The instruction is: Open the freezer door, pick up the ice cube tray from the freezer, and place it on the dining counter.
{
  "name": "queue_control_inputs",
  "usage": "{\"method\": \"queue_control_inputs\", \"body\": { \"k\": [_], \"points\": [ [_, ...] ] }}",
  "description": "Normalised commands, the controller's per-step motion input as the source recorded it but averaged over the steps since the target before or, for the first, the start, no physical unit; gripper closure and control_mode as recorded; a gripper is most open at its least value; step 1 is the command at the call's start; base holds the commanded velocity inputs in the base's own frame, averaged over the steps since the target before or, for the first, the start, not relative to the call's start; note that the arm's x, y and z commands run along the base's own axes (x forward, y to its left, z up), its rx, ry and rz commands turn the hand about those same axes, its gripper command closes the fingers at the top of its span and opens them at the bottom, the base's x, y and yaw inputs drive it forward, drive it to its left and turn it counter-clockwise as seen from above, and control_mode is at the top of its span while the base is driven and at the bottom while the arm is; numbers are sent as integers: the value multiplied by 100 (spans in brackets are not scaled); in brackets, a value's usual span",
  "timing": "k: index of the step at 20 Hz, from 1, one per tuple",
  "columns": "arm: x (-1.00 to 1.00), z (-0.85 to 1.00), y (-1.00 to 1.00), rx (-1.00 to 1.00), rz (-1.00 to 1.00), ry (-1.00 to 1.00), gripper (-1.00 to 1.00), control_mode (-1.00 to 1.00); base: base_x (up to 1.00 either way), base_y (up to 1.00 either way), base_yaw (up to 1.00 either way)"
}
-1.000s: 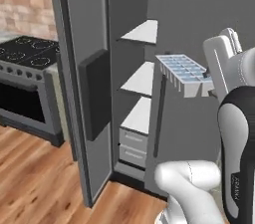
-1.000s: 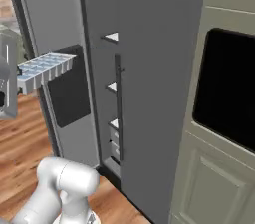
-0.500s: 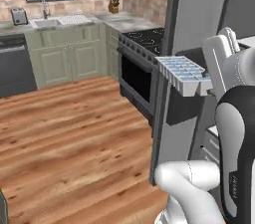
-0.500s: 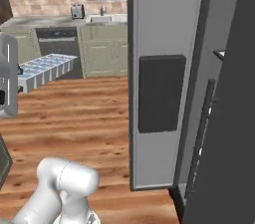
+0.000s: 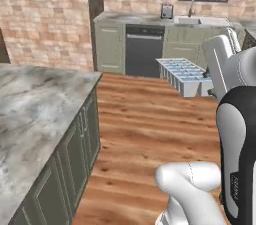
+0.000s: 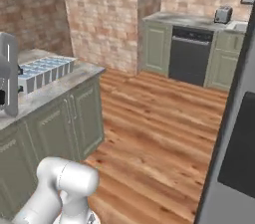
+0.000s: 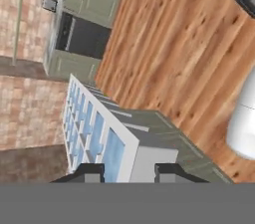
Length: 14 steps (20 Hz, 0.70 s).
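Ice cube tray (image 5: 184, 75): small, rectangular, pale-blue cells in a white frame, roughly level, held off the floor at one short end between the gripper's fingers (image 7: 90, 172)

Dining counter (image 5: 35, 109): broad grey-white veined marble top over sage-green cabinet fronts, just beside the tray

Freezer door (image 6: 233, 153): matte grey, black rectangular panel, partly in view at the frame edge

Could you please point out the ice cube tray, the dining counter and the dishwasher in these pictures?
tray (image 5: 182, 72), left base view, on its grid of cells
counter (image 5: 35, 99), left base view, on its bare marble top
dishwasher (image 6: 189, 55), right base view, on its dark front
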Motion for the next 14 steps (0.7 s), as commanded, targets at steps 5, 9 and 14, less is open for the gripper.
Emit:
{"method": "queue_control_inputs", "body": {
  "k": [5,9,14],
  "points": [
    [0,0,0,0,0,0,100,100,0,0,100],
    [0,0,0,0,0,0,100,100,4,0,100],
    [0,0,0,0,0,0,100,100,43,-20,88]
  ]
}}
